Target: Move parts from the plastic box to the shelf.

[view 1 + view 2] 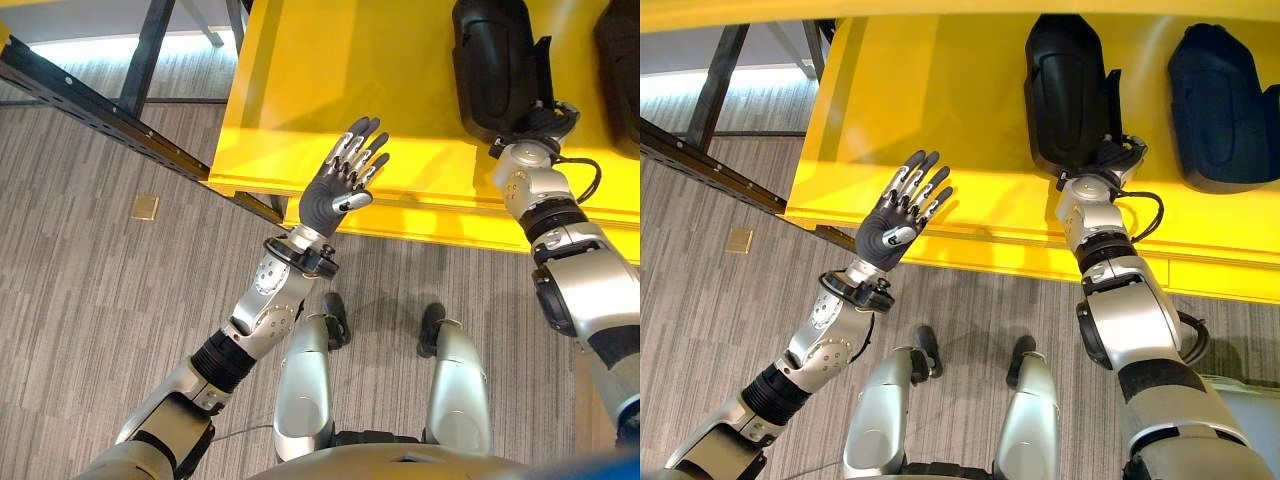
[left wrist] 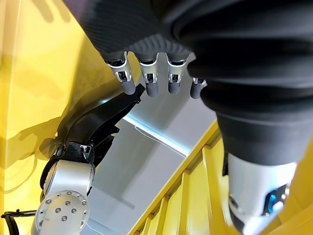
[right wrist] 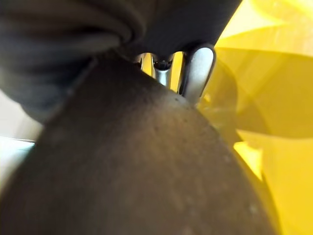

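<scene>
Yellow shelf (image 1: 970, 90): flat surface, carries two black moulded parts lying well apart.
Black part (image 1: 1065, 85): lies lengthwise on the shelf; its near end is gripped by the right robot hand (image 1: 1118, 158), fingers curled round it.
Second black part (image 1: 1220, 105): rests on the shelf further right, untouched.
Left robot hand (image 1: 345, 180): raised over the shelf's front edge, fingers straight and spread wide, holding nothing.
Floor (image 1: 80, 300): grey striped carpet with a small brass plate (image 1: 145, 207)
</scene>
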Robot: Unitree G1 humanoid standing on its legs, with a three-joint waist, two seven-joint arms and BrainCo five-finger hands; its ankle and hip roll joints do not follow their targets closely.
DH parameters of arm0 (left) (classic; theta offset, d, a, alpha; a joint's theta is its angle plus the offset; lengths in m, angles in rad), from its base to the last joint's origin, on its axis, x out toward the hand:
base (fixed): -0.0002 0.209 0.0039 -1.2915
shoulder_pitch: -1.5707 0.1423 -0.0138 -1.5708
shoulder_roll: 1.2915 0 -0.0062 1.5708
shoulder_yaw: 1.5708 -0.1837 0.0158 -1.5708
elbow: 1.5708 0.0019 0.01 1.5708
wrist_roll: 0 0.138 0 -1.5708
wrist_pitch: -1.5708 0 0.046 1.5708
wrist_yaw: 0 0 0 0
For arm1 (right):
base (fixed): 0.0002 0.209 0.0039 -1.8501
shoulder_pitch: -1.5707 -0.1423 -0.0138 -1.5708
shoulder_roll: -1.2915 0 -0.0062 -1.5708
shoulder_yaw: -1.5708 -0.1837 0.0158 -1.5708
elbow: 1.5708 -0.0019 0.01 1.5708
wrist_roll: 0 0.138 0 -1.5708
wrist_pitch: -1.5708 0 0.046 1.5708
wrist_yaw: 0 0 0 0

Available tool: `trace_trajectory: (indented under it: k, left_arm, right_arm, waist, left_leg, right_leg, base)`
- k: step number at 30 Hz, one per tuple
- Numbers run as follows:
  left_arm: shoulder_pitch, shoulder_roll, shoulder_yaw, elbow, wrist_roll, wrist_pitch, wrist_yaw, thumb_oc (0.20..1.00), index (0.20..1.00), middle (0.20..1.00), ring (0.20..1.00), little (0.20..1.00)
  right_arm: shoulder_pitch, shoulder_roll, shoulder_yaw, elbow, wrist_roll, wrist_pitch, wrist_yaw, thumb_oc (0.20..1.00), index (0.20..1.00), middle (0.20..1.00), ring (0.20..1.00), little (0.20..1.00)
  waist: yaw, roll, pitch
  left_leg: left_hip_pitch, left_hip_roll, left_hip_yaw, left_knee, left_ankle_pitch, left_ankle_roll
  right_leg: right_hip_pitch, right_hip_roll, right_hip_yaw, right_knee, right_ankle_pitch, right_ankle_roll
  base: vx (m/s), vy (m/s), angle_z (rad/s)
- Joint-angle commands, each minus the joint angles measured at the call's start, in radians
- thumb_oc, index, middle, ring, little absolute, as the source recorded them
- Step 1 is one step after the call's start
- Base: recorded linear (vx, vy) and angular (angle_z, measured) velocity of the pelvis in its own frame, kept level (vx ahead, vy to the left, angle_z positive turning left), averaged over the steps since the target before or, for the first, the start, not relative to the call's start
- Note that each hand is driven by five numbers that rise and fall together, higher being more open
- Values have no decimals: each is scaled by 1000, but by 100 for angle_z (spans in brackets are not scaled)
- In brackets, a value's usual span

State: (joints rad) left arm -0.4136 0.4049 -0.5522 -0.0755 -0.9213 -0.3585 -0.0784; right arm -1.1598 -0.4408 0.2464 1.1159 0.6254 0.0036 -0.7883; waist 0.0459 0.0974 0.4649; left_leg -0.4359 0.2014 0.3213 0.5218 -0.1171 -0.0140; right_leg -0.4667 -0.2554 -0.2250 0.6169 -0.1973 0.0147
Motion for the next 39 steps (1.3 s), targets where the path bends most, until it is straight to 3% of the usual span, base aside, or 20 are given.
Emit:
trace_trajectory:
  k: [1,18,31,33,34,39]
  left_arm:
    - [-6,4,4,-159,-3,-35,-2,1000,1000,1000,1000,1000]
    - [7,-12,37,-166,1,-9,5,1000,1000,1000,1000,1000]
    - [9,-24,50,-164,17,-6,7,1000,1000,1000,1000,1000]
    - [8,-24,50,-164,18,-5,9,1000,1000,1000,1000,1000]
    - [7,-26,50,-165,21,0,12,1000,1000,1000,1000,1000]
    - [5,-29,51,-161,23,2,8,1000,1000,1000,1000,1000]
  right_arm:
    - [107,54,-22,51,115,26,48,200,200,200,200,200]
    - [202,138,-60,-60,224,-38,65,200,200,200,200,200]
    - [238,173,-37,-109,205,-2,92,200,200,200,200,200]
    - [239,172,-36,-111,199,1,94,482,482,482,482,482]
    - [238,174,-32,-112,187,13,103,1000,1000,1000,1000,1000]
    - [246,182,-28,-112,228,11,105,1000,1000,1000,1000,1000]
  waist:
    - [24,41,55]
    - [12,31,55]
    - [10,24,55]
    - [9,24,55]
    - [10,23,55]
    - [11,20,55]
  left_leg:
    - [58,-28,6,-37,-21,-3]
    - [65,-37,12,-48,-20,5]
    - [65,-42,14,-51,-16,11]
    - [64,-42,14,-50,-17,11]
    - [65,-42,14,-51,-16,11]
    - [64,-43,13,-52,-16,12]
  right_leg:
    - [6,-26,-77,133,-53,12]
    - [10,-6,-65,116,-47,14]
    - [15,3,-64,102,-40,14]
    - [15,3,-64,103,-40,14]
    - [16,4,-65,103,-40,14]
    - [17,7,-65,101,-40,13]
  base:
    - [0,0,0]
    - [0,0,0]
    - [0,0,0]
    - [0,0,0]
    - [0,0,0]
    - [0,0,0]
